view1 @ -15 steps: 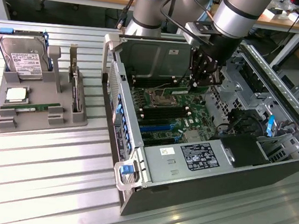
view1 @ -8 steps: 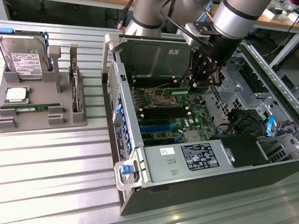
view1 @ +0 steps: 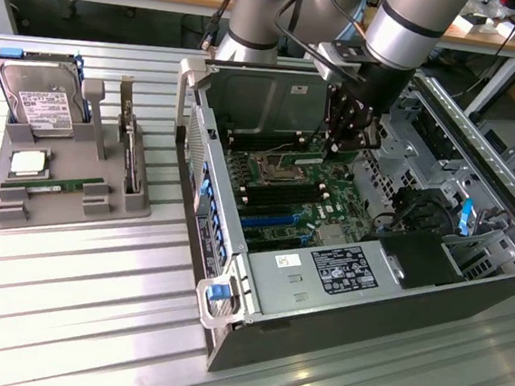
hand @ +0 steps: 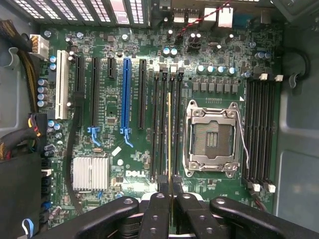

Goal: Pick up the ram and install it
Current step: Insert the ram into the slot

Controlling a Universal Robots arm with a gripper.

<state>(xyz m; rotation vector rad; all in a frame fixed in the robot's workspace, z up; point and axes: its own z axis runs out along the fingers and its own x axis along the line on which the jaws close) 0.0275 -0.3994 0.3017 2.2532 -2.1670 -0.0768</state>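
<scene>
My gripper (hand: 169,198) is shut on the ram (hand: 169,142), a thin green strip seen edge-on that runs out from between the black fingers (hand: 157,211). The strip hangs over the bank of black memory slots (hand: 160,124) beside the empty CPU socket (hand: 212,137), lined up along them; I cannot tell whether it touches a slot. In the exterior view the gripper (view1: 347,140) is low inside the open computer case (view1: 226,327), just above the motherboard (view1: 285,187). A second, similar green strip (view1: 54,187) lies in the grey tray (view1: 9,215).
The tray at the exterior view's left also carries a hard drive (view1: 38,99), a square silver CPU chip (view1: 28,164) and an upright card with a bracket (view1: 128,158). Inside the case are a power supply (view1: 341,270), cables (view1: 402,211), a blue slot (hand: 125,99) and a second slot bank (hand: 261,129).
</scene>
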